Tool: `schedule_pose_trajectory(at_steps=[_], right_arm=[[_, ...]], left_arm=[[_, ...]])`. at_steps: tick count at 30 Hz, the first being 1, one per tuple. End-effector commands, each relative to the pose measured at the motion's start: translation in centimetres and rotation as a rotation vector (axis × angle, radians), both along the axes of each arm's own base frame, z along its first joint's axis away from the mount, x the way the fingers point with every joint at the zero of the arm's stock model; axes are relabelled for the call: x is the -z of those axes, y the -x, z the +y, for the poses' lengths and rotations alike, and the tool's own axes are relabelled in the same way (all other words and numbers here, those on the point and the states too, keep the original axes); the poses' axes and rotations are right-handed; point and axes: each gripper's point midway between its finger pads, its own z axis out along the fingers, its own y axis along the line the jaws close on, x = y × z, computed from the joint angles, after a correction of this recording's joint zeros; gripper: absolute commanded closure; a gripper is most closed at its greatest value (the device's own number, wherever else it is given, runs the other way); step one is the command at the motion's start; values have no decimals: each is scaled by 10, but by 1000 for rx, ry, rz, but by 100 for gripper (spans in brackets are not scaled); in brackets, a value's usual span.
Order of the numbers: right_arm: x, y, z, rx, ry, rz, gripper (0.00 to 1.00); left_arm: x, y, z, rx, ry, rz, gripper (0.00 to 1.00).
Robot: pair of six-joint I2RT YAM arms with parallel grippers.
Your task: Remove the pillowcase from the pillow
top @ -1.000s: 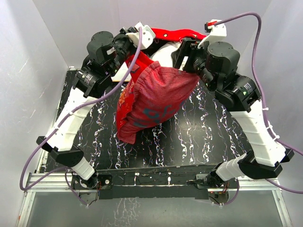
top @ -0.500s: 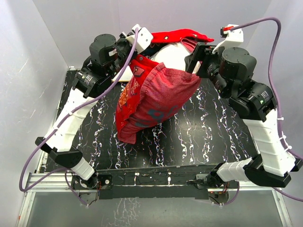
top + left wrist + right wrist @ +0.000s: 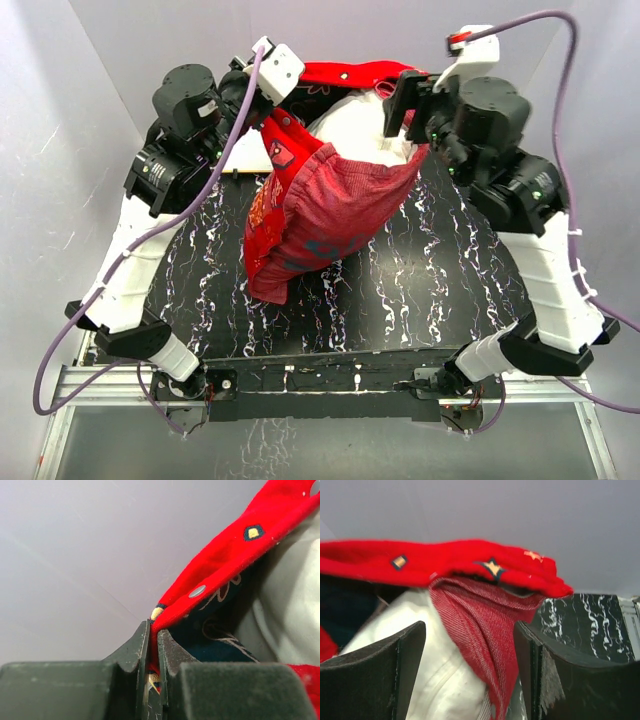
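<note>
The red pillowcase (image 3: 330,205) hangs bunched above the table, with its duller dark red inside turned out. The off-white pillow (image 3: 355,115) shows at its open top. My left gripper (image 3: 263,105) is shut on the bright red hem (image 3: 225,550) and holds it up; the pillow (image 3: 292,605) lies right of that hem. My right gripper (image 3: 405,110) is open at the pillowcase's upper right corner. In the right wrist view its fingers (image 3: 375,672) stand wide apart on either side of the pillow (image 3: 420,675) and a fold of dark red fabric (image 3: 485,635). I cannot tell whether they touch either.
The black marbled table (image 3: 430,290) lies under the hanging bundle. Grey walls (image 3: 80,120) close in on the left, back and right. A metal frame (image 3: 320,395) with both arm bases runs along the near edge.
My left arm has moved only slightly with the hem. My right gripper has risen toward the top of the pillow. More of the white pillow shows.
</note>
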Motion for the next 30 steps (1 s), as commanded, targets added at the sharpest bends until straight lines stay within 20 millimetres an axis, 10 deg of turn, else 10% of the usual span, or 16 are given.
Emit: schedule_pose_trajectory(at_steps=[1,7,14,30], right_arm=[[36,-21,10,-17,84,73,29],[45,-40,7,-30,81,94,42],[52,-42,18,-60,-13,108,90],[101,-36,-74,293,-132,131,92]], left_arm=[[-44,28,27,-12,78,-88,100],[-50,36,28,11,98,-89,100],[-63,40,39,-24,73,-150,100],[-114,36,105,-384,-87,-433,100]])
